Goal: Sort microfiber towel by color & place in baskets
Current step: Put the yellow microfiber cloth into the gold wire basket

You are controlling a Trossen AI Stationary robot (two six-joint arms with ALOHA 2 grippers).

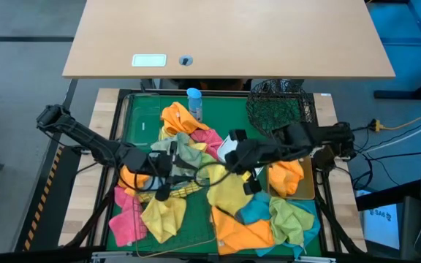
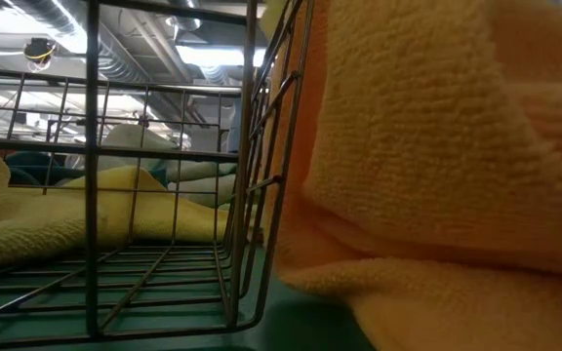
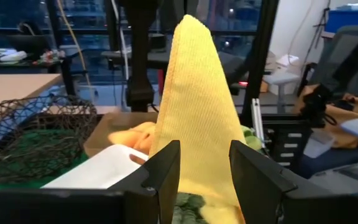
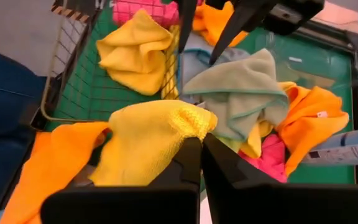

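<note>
Right gripper point(image 4: 199, 146): fingers pressed together on a fold of the yellow towel point(image 4: 154, 140); the fold rises to a peak between the fingertips, while the rest of the cloth drapes down onto the pile.
Left gripper point(image 3: 205, 171): fingers spread, nothing between them; it sits at table centre, facing the raised yellow towel point(image 3: 197, 118).
Key relation: the towel hangs directly below the right gripper, long axis near vertical, wide at the base and narrowing to the pinch point. The right arm is the nearer arm; it already has the cloth.
Target, judged: the square gold wire basket point(image 4: 73, 74) lies across the pile, on the left arm's side, and already holds a yellow towel. The carry would run across the mat toward it.
Other baskets: the round black wire-mesh basket point(image 1: 275, 102) stands at the far right of the mat; the tan rectangular tray point(image 1: 307, 183) beside the right arm holds an orange towel point(image 1: 285, 177).
Towel material: soft microfiber, fine looped pile, stitched hem, limp; expect it to trail and snag neighbouring cloths.
Pile: orange, pink, sage-green and blue towels lie overlapped on the green mat point(image 1: 141, 109).
Basket construction: thin rigid wire grid, open top, straight walls.
Risk, judged: the trailing hem may drag the sage-green towel point(image 4: 241, 93), which touches it.
</note>
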